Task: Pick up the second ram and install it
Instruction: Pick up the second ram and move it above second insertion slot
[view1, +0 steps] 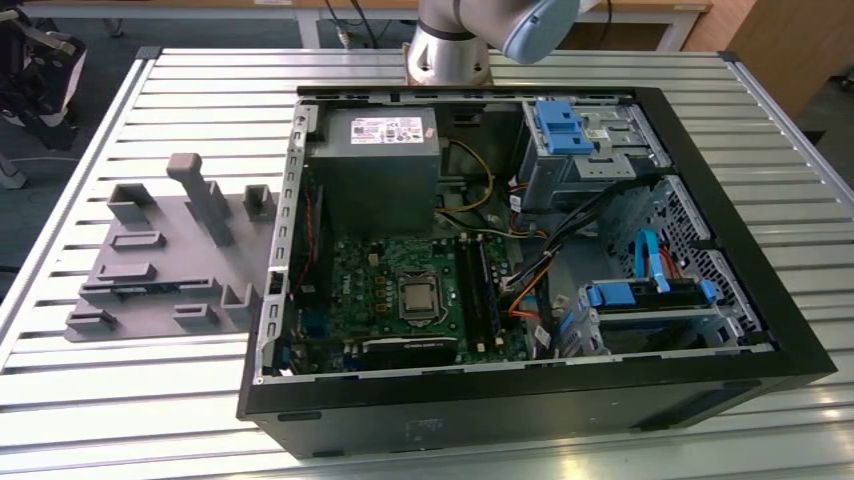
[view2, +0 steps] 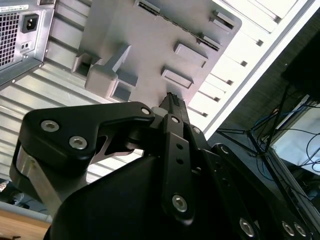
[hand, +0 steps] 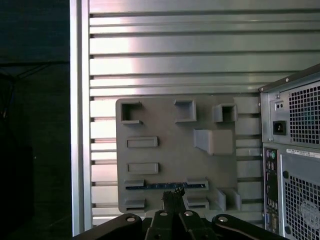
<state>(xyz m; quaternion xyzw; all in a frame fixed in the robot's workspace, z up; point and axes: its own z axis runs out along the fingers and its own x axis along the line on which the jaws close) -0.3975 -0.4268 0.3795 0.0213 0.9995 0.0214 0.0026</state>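
- Ram (hand: 165, 186): in the first wrist view it is a thin blue strip lying in the tray (hand: 165, 145), held between two raised end blocks near one tray edge.
- Its long axis runs parallel to the slats of the surface (view1: 134, 400) and along that tray edge.
- Gripper (hand: 172, 194): in both wrist views its fingers are pressed together and hold nothing. It hangs above the tray (view2: 145, 50), clear of the ram.
- In the exterior view, the tray (view1: 147, 265) sits just beside the case (view1: 534, 410), on the exterior view's left.
- The open case holds a green motherboard (view1: 360, 290), a grey power supply (view1: 380, 165), blue drive brackets (view1: 561, 125) and loose cables.
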